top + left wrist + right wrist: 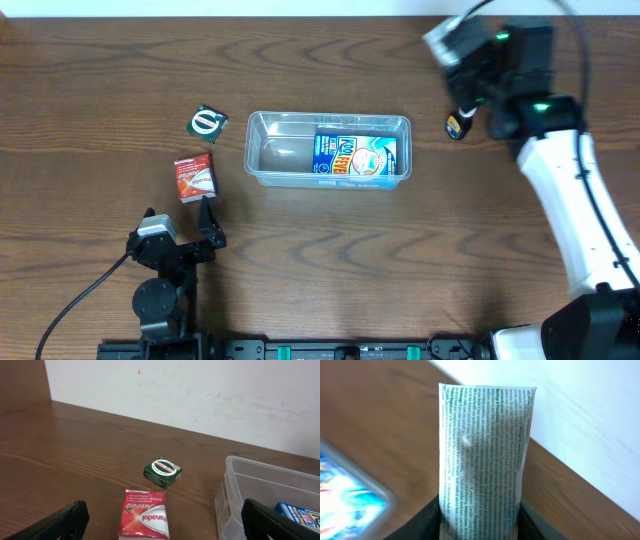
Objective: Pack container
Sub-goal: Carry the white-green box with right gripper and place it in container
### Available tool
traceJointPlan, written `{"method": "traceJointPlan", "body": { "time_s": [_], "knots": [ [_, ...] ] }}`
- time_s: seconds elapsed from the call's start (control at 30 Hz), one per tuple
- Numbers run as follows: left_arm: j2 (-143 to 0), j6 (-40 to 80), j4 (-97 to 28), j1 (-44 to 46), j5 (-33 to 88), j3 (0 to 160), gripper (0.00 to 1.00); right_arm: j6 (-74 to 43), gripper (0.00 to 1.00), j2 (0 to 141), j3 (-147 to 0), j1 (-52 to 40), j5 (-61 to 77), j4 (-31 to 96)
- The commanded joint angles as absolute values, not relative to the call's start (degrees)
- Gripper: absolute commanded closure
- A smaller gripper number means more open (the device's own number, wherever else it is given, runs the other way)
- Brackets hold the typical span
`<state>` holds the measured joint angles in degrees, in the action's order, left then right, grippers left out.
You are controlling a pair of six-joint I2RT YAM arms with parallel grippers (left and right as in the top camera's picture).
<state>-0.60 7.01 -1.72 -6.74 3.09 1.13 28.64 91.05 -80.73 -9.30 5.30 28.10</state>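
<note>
The clear plastic container (256, 150) stands at the table's middle with a blue box (355, 155) lying in its right half. My right gripper (462, 118) hovers to the right of the container, shut on a white box printed with green text (482, 450), which stands up between the fingers (480, 522). My left gripper (180, 222) is open and empty, raised at the front left. A red Panadol box (194, 178) lies just ahead of it, between the open fingers (165, 527) in the left wrist view (145, 517).
A small dark green box with a round white logo (208, 123) lies left of the container, also seen in the left wrist view (162, 471). The container's corner (230, 490) and blue box (300, 512) show at right there. A white wall runs behind the table.
</note>
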Motion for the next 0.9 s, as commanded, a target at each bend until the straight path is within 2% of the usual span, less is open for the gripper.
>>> {"method": "traceJointPlan", "body": {
  "time_s": [0.0, 0.33, 0.53, 0.87],
  "knots": [
    [-0.3, 6.0, -3.8, -7.1, 3.5, 0.2, 0.02, 30.5, 0.58, 92.5, -80.8, -14.9, 7.1, 28.8],
    [-0.3, 6.0, -3.8, -7.1, 3.5, 0.2, 0.02, 33.2, 0.54, 98.1, -80.8, -24.2, 11.4, 32.8],
    [-0.3, 6.0, -3.8, -7.0, 3.5, 0.2, 0.02, 37.2, 0.5, 102.6, -80.8, -25.0, 14.3, 33.7],
    [-0.3, 6.0, -3.8, -7.1, 3.5, 0.2, 0.02, 39.5, 0.52, 106.9, -80.8, -25.0, 15.5, 32.9]
  ]
}}
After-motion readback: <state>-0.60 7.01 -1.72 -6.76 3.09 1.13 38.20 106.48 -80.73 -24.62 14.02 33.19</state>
